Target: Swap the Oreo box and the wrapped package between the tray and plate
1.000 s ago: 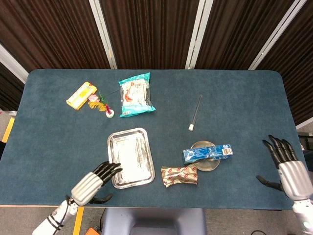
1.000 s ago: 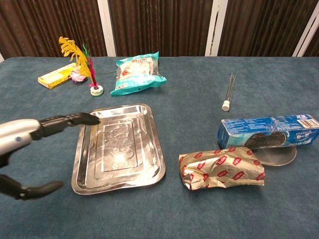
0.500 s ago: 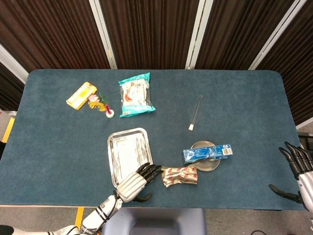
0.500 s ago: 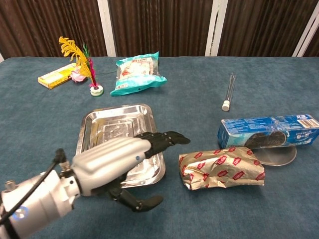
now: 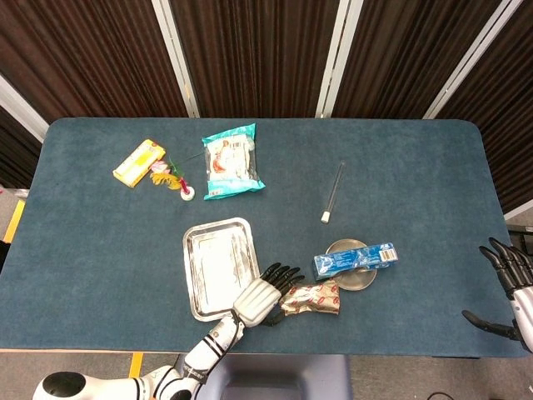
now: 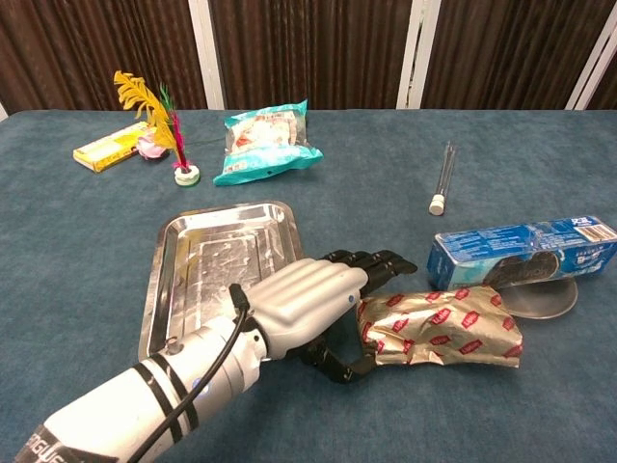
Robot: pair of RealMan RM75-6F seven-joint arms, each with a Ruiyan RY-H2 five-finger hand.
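Note:
The blue Oreo box [image 5: 356,259] [image 6: 525,253] lies across the small round plate [image 5: 353,282] [image 6: 546,299]. Just left of the plate, the gold and red wrapped package [image 5: 315,298] [image 6: 445,330] lies on the table. The steel tray [image 5: 215,267] [image 6: 207,265] is bare. My left hand [image 5: 265,297] [image 6: 313,304] is at the package's left end, with its fingers stretched over the end and its thumb curled at the near corner, touching it. My right hand [image 5: 510,285] hangs off the table's right edge with its fingers spread, holding nothing; only the head view shows it.
At the back left are a teal snack bag [image 5: 231,160] [image 6: 265,135], a yellow box [image 5: 138,162] [image 6: 114,145] and a feather shuttlecock [image 5: 177,179] [image 6: 169,125]. A glass tube [image 5: 333,190] [image 6: 442,176] lies behind the plate.
My left hand has swung right, from beside the tray across its near corner to the package's left end. The package and Oreo box shifted slightly right. My right hand drew back to the table's edge.

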